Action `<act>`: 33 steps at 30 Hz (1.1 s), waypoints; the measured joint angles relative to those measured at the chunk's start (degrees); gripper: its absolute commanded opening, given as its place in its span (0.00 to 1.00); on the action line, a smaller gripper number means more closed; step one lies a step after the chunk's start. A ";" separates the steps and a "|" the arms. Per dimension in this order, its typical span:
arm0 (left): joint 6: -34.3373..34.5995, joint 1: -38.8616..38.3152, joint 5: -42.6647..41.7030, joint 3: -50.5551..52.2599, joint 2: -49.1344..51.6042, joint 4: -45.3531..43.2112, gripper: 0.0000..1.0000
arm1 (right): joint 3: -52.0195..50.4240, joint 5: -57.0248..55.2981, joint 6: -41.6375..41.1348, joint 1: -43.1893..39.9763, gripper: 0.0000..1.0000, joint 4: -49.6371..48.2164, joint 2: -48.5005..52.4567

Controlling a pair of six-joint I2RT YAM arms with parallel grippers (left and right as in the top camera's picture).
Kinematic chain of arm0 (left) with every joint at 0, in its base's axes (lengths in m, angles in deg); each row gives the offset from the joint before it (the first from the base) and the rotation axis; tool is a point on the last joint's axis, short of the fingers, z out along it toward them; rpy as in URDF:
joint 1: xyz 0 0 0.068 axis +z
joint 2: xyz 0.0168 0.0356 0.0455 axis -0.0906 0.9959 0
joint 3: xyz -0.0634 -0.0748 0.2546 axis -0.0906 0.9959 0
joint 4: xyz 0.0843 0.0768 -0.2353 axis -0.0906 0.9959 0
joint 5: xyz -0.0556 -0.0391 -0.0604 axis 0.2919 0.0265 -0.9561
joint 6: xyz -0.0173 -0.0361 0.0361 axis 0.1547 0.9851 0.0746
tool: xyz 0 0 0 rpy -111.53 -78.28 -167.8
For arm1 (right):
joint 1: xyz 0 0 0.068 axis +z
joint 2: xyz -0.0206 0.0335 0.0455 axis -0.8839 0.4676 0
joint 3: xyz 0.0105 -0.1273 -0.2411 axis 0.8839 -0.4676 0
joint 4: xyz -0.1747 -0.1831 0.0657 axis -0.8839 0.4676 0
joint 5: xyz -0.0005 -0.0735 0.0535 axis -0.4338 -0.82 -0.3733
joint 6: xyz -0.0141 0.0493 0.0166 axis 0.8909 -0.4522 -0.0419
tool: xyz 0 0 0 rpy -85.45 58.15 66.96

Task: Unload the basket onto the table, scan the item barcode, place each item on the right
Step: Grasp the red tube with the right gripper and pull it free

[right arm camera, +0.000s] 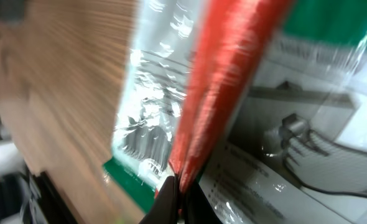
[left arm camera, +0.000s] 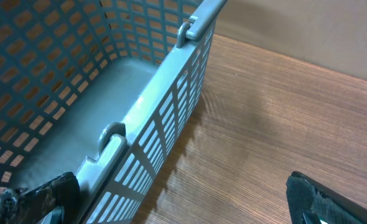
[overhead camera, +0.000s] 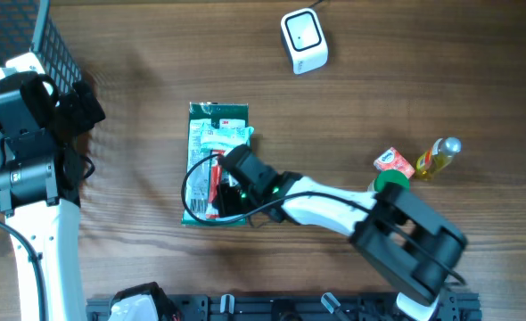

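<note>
Grasp step: right claw (overhead camera: 226,189) pinched shut on packet (overhead camera: 211,134), which lies flat mid-table (overhead camera: 352,107), and left claw (overhead camera: 76,111) idle, wide open by basket (left arm camera: 140,112); next, probably lift and turn barcode toward scanner (overhead camera: 303,40).

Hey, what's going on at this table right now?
The right gripper is shut on the green plastic-wrapped package in the middle of the table, pinching it at its red part. The package looks flat on the wood, so it has not yet gone to the white scanner, which sits apart near the far edge. The left gripper hangs open beside the grey mesh basket, holding nothing.
</note>
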 measured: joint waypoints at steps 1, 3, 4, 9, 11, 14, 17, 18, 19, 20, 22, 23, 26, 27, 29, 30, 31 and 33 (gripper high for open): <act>0.00 0.00 0.00 0.00 0.00 0.00 1.00 | -0.17 1.05 4.42 -0.61 0.04 1.03 -2.12; 0.00 0.00 0.00 0.00 0.00 -0.02 1.00 | -0.24 3.04 11.26 -1.16 0.04 3.02 -5.07; 0.00 0.00 0.00 0.00 0.00 -0.02 1.00 | -0.24 4.31 15.58 -1.53 0.04 4.90 -7.43; 0.00 0.00 -0.02 0.00 0.00 -0.02 1.00 | -0.24 7.58 27.71 -6.71 0.04 17.70 -14.69; 0.00 0.00 0.00 0.00 0.00 0.00 1.00 | -0.28 10.05 32.83 -9.51 0.04 19.32 -14.75; 0.00 0.00 0.00 0.00 0.00 -0.02 1.00 | -0.28 12.63 39.26 -9.94 0.04 19.63 -14.75; 0.00 0.00 0.00 0.00 0.00 0.00 1.00 | -0.28 13.25 42.38 -9.75 0.04 19.47 -14.69; 0.00 0.00 0.00 0.02 0.00 0.00 1.00 | -0.28 13.18 43.01 -9.75 0.04 19.39 -14.49; 0.00 0.00 0.00 0.00 0.00 0.00 1.00 | -0.28 13.05 43.01 -9.75 0.04 19.34 -14.12; 0.00 0.00 0.00 0.02 0.00 0.00 1.00 | -0.28 12.22 42.47 -9.75 0.04 19.06 -13.38; 0.00 0.00 0.00 0.00 0.00 0.00 1.00 | -0.28 10.73 39.91 -9.75 0.04 17.29 -10.84; 0.00 0.00 0.00 0.00 0.00 0.00 1.00 | -0.35 10.45 39.15 -9.75 0.04 16.46 -8.94; 0.00 0.00 0.00 0.00 0.00 -0.02 1.00 | -0.33 9.42 35.47 -9.75 0.04 12.59 -4.87; 0.00 0.00 0.00 0.00 0.00 -0.02 1.00 | -0.33 8.92 34.71 -9.75 0.04 12.46 -3.93; 0.00 0.00 0.00 0.00 0.00 0.00 1.00 | -0.35 6.62 32.63 -9.75 0.04 12.48 -2.16; 0.00 0.00 0.00 0.00 0.00 0.00 1.00 | -0.35 5.05 31.58 -9.75 0.04 12.46 -1.92; 0.00 0.00 0.00 0.00 0.00 -0.02 1.00 | -0.35 4.15 30.88 -9.75 0.05 12.28 -1.92; 0.00 0.00 0.00 0.00 0.00 0.00 1.00 | -0.35 3.08 30.40 -9.75 0.13 12.24 -1.92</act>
